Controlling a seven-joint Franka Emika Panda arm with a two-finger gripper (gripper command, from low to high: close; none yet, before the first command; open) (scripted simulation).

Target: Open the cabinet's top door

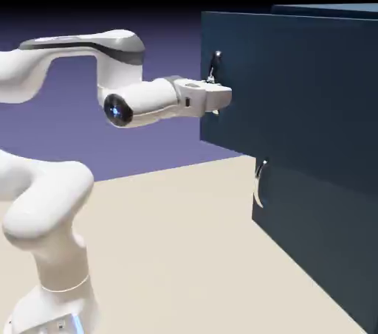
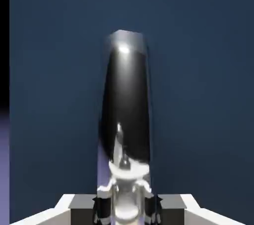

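The dark navy cabinet [image 1: 325, 214] stands at the exterior view's right. Its top door [image 1: 295, 89] juts out past the lower door [image 1: 310, 251], with its handle edge nearest the arm. The top door's slim silver handle [image 1: 214, 65] sits near that edge. My gripper [image 1: 218, 98] reaches level from the left and meets the door at the handle's lower end. In the hand view the shiny handle [image 2: 125, 100] rises large between my fingertips [image 2: 101, 208], and the gripper [image 2: 126, 205] is shut on it. Navy door panel [image 2: 198, 70] fills the view behind it.
The lower door carries its own curved silver handle [image 1: 259, 183], below and right of my hand. The beige table top [image 1: 177, 237] spreads out in front of the cabinet. My white arm [image 1: 52, 207] rises at the lower left.
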